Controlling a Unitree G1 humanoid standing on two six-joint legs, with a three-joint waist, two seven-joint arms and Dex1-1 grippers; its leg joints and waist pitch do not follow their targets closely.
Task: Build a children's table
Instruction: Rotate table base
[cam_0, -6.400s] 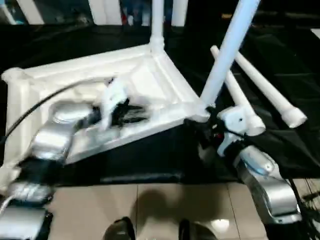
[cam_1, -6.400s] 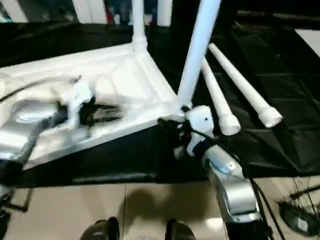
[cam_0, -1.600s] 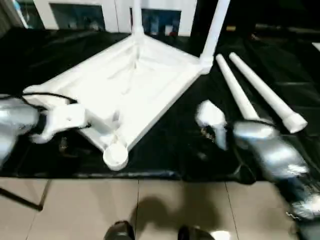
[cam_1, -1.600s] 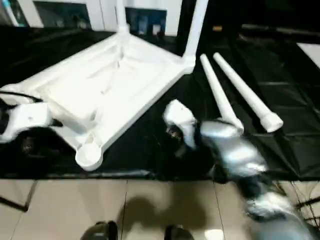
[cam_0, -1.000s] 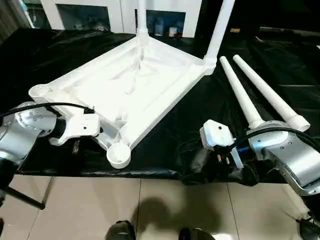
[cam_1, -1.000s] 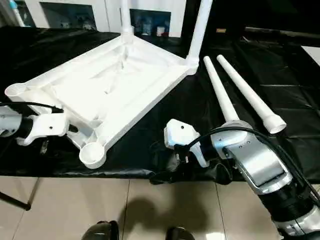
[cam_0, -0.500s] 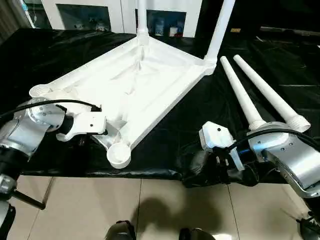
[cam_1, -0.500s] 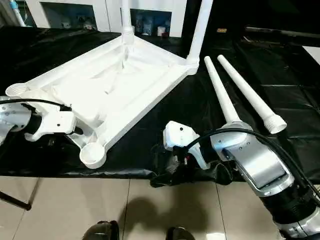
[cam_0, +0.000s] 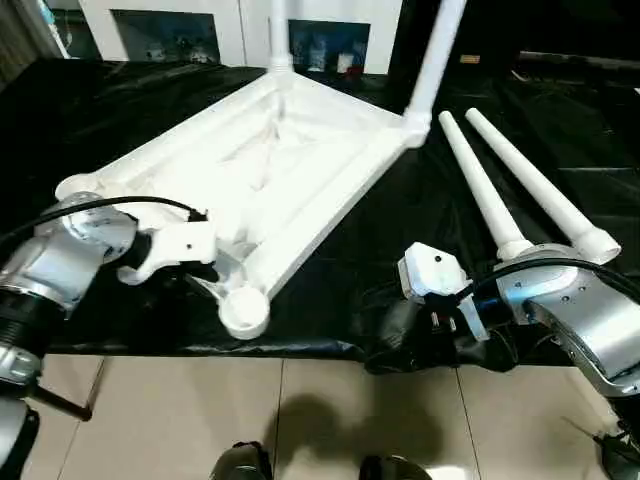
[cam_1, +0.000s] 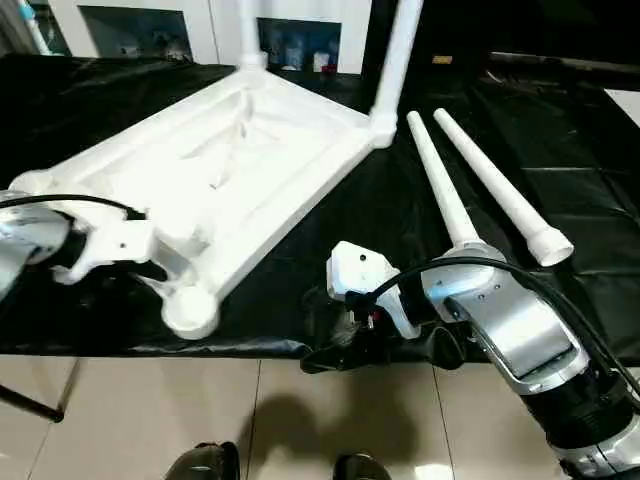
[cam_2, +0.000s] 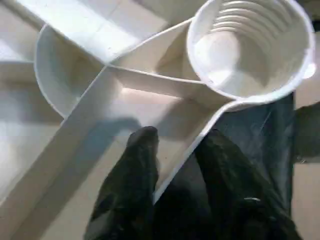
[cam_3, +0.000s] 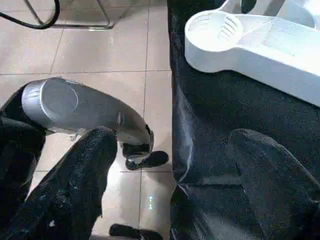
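The children's table top (cam_0: 270, 170) lies upside down on a black-covered surface, ribbed underside up. Two white legs (cam_0: 437, 50) (cam_0: 279, 30) stand in its far corner sockets. Two more legs (cam_0: 480, 180) (cam_0: 535, 180) lie loose side by side on the right. My left gripper (cam_0: 205, 265) is at the near corner, just behind the empty socket (cam_2: 245, 50). Its fingers (cam_2: 142, 150) are shut on the top's thin rim, one inside and one outside. My right gripper (cam_3: 172, 137) hangs open over the front edge of the black cloth (cam_3: 225, 115), holding nothing.
A white cabinet with glass doors (cam_0: 230, 20) stands behind the work surface. Beige tiled floor (cam_0: 150, 420) lies in front, with my feet (cam_0: 240, 462) at the bottom. The black cloth hangs over the front edge near my right gripper.
My left gripper has moved in to the near corner and its fingers have closed on the rim. The table top has turned and shifted a lot. The right arm has also moved.
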